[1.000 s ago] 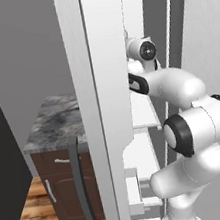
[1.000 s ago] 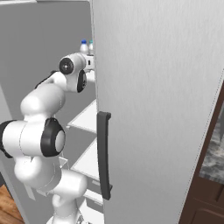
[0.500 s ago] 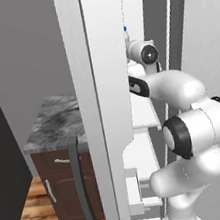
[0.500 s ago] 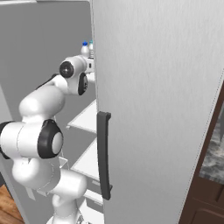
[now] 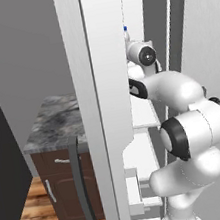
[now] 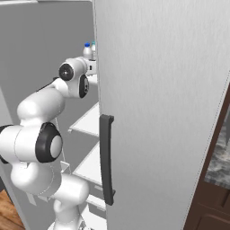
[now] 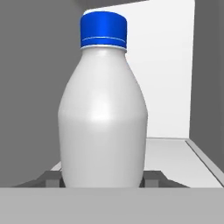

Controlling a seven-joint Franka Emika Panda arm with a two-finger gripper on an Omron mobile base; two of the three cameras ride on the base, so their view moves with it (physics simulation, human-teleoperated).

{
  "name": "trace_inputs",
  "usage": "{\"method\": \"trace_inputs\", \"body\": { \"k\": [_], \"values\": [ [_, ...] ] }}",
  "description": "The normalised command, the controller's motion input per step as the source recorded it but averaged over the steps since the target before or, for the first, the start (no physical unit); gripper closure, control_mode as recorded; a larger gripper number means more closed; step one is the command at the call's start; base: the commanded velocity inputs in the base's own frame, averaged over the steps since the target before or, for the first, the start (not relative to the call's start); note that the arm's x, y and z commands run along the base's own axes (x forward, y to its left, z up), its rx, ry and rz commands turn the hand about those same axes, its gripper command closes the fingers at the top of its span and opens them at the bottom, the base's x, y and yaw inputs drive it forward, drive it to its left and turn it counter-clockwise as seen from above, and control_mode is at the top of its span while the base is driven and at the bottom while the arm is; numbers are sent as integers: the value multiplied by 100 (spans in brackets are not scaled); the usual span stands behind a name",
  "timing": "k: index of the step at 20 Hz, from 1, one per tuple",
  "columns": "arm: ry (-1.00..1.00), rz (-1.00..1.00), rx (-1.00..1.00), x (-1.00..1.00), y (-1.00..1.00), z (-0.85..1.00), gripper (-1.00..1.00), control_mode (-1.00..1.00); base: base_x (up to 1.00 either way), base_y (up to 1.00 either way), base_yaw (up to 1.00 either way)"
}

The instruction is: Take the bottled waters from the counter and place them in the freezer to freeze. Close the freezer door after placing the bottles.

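End effector (image 7: pixel 103 181): you have it clamped on the blue-capped water bottle (image 7: pixel 103 109), one dark fingertip (image 7: pixel 49 178) at each side of the bottle's base.
Bottle: upright, held inside the freezer (image 7: pixel 168 70), over a white shelf (image 7: pixel 170 153); blue cap at 12 o'clock in your hand view.
Second bottle (image 6: pixel 93 48): its top peeks just beside the blue cap in your right base view.
Freezer door (image 5: pixel 112 106): standing open, at 9 o'clock of the arm.
Surface (image 5: pixel 55 121): marble top, at 9 o'clock beyond the door.

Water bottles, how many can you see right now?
2. The blue-capped bottle stands upright between the hand's fingertips inside the freezer. A second bottle's cap shows just beside it; the door edge hides the rest.
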Motion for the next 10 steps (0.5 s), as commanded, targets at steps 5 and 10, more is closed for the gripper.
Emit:
{"method": "trace_inputs", "body": {
  "k": [5,10],
  "values": [
    [0,0,0,0,0,-1,-100,-100,0,0,0],
    [0,0,0,0,0,0,-100,-100,0,0,0]
  ]
}}
